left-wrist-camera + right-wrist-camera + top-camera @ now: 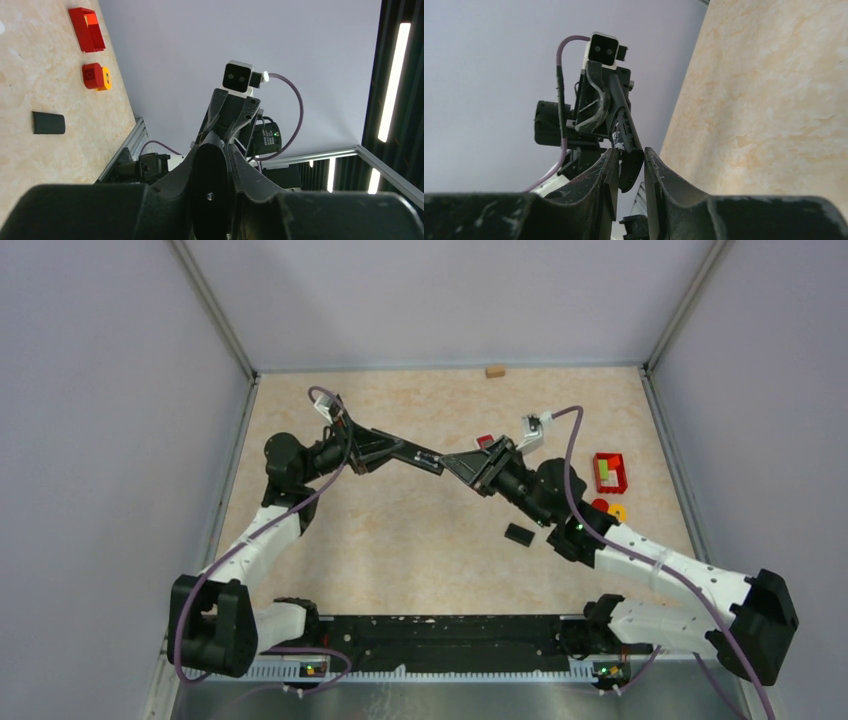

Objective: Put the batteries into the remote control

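The black remote control (420, 456) is held in the air between the two arms, above the middle of the table. My left gripper (395, 448) is shut on its left end; in the left wrist view the remote's dark rounded end (210, 185) fills the gap between the jaws of the left gripper (216, 147). My right gripper (455, 460) is part open at the remote's right tip (630, 167), which sits between the jaws of the right gripper (630, 152). I cannot make out any batteries.
A small black cover piece (518, 534) lies on the table below the right wrist and also shows in the left wrist view (48, 122). A red open box (610, 472) and a red and yellow cylinder (608, 508) sit at the right. A small wooden block (494, 371) lies at the back wall.
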Controlling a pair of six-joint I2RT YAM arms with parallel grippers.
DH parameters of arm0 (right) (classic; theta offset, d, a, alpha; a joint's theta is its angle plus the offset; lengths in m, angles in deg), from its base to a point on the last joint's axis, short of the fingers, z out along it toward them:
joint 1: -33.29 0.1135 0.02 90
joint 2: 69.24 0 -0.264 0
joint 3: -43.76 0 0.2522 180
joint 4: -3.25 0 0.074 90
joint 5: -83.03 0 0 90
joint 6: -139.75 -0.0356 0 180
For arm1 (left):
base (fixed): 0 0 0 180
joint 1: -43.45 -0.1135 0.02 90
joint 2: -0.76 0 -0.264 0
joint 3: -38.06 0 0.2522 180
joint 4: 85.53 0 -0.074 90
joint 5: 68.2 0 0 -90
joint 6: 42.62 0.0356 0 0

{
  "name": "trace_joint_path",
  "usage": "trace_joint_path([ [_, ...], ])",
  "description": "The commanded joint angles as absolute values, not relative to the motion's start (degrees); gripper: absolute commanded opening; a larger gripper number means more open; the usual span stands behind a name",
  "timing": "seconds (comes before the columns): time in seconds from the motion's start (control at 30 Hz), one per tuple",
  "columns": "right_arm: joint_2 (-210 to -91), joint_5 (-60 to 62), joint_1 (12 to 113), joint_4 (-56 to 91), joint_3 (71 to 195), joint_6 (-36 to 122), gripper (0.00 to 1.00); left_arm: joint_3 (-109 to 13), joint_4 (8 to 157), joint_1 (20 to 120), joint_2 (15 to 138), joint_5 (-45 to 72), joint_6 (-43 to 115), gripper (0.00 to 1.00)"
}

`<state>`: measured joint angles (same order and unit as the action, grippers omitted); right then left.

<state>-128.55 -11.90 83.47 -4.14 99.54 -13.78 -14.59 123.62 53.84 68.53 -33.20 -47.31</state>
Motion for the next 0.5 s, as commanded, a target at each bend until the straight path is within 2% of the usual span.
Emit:
trace_joint_path([
  [0.0,-131.3,-15.4,83.2,8.5,105.9,-8.4,0.25,-18.1,124.9,55.1,65.0,-38.2,-41.7,0.00],
  [0.37,-135.7,-22.3,83.2,24.7,112.8,2.0,0.21,-22.9,114.7,54.8,63.7,-38.5,-31.1,0.00],
  [0.47,-134.7,-22.6,83.1,24.9,113.3,4.2,0.26,-23.4,110.1,54.6,63.6,-38.1,-27.4,0.00],
])
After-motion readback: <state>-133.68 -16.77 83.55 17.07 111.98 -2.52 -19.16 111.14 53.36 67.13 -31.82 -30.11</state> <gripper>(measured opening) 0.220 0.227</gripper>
